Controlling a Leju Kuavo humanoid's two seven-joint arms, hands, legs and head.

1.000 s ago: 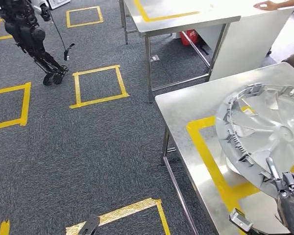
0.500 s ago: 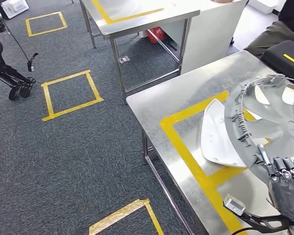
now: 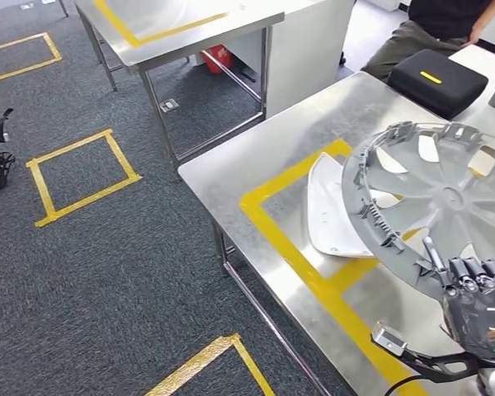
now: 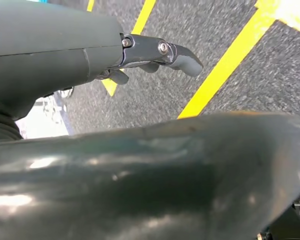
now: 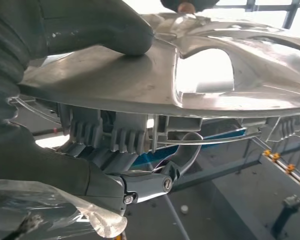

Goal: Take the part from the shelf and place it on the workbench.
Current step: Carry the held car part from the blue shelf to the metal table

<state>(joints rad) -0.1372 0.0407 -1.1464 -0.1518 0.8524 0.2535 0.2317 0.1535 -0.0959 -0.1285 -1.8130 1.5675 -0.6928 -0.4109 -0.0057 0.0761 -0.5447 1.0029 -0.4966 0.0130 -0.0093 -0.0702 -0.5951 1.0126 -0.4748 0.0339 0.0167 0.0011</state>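
The part is a grey plastic wheel cover (image 3: 444, 198) with spokes and a toothed rim. My right hand (image 3: 478, 305) grips it by its near rim and holds it tilted above the steel workbench (image 3: 264, 165), over the yellow taped square (image 3: 282, 239). In the right wrist view the thumb (image 5: 95, 25) presses on the wheel cover's (image 5: 141, 80) face while the fingers (image 5: 167, 180) hook under its rim. My left hand (image 4: 65, 50) hangs over the carpet with a finger (image 4: 175, 52) stretched out and nothing in it.
A white curved panel (image 3: 329, 214) lies on the bench inside the taped square, partly under the wheel cover. A black case (image 3: 438, 80) sits at the bench's far end, next to a seated person (image 3: 444, 25). A second steel table (image 3: 182, 33) stands behind, across grey carpet with yellow squares (image 3: 77, 177).
The camera has swung right, so the whole scene slid left; the white panel and black case came into view. The wheel cover stays gripped in my right hand.
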